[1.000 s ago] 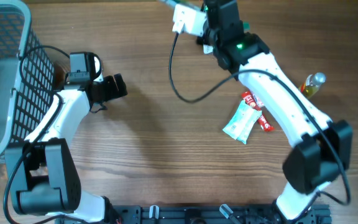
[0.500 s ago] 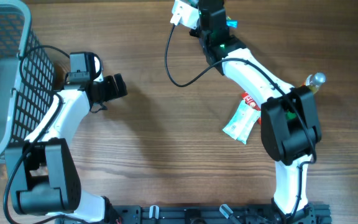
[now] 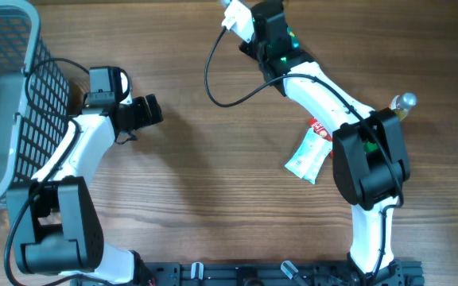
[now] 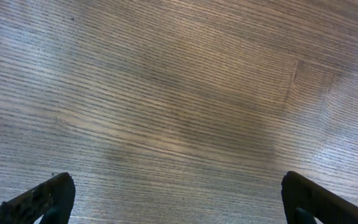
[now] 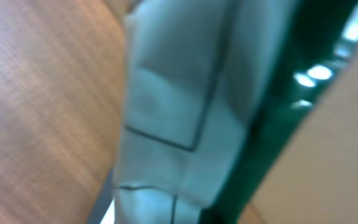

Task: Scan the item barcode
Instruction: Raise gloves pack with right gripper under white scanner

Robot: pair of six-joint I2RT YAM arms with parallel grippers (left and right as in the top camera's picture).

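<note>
My right gripper (image 3: pixel 250 24) is at the table's far edge, shut on a pale packet with a dark green edge. In the right wrist view the packet (image 5: pixel 179 106) is a pale blur across the middle of the frame, and the fingers are hidden. Two items lie flat on the table at the right: a mint-green packet (image 3: pixel 308 156) and, touching it, a red packet (image 3: pixel 325 135). No barcode shows. My left gripper (image 3: pixel 144 112) (image 4: pixel 179 202) hangs open over bare wood at the left, holding nothing.
A dark wire basket (image 3: pixel 10 95) stands at the far left, beside the left arm. A small bottle with a round cap (image 3: pixel 401 106) lies near the right edge. The right arm's forearm passes just above the two packets.
The right gripper has carried the pale packet down and slightly back from the far edge, and its arm has folded in over the packets. The left arm has not moved.
</note>
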